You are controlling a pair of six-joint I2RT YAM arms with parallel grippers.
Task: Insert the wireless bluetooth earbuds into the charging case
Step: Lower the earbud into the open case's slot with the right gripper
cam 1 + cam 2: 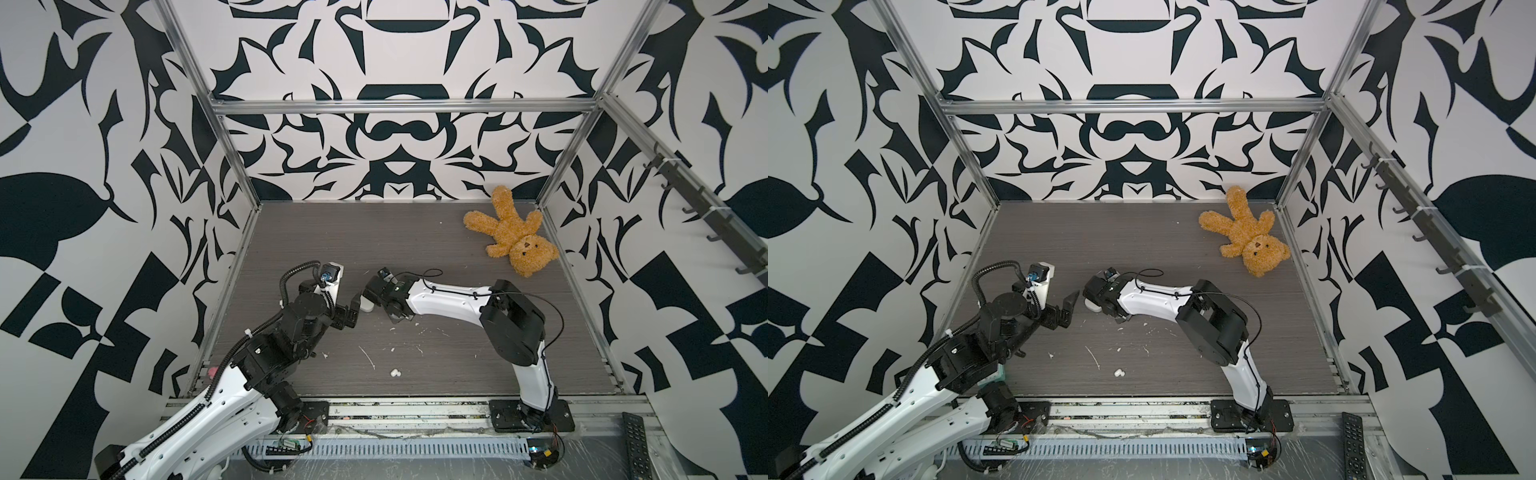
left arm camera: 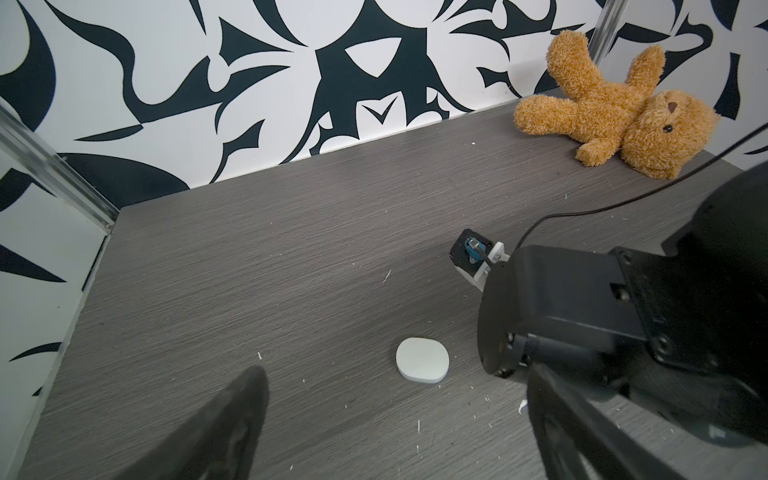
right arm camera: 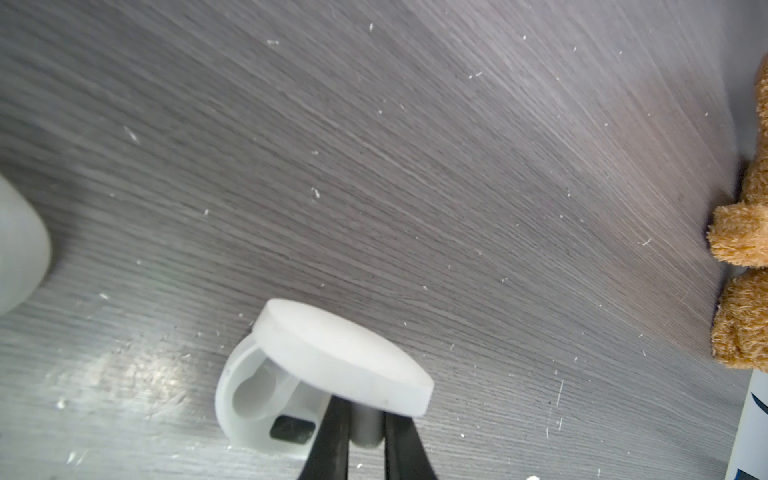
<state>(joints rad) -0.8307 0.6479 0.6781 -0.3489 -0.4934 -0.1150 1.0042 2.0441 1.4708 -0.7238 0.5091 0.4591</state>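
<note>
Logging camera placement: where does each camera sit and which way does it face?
Top views: high over the front edge, looking down at the table; both arms show.
Left wrist: on the left arm, facing across the table toward the teddy bear; open left end effector and right arm show.
Right wrist: on the right arm, close over the charging case; right end effector shut on an earbud.
Shared: teddy bear in all four.

Robotics lab cell, aluminium frame (image 1: 399, 109), patterned black-and-white walls (image 1: 415, 158), grey wood-grain tabletop (image 1: 374, 241), robot arms (image 1: 449, 301) bolted along its front edge.
</note>
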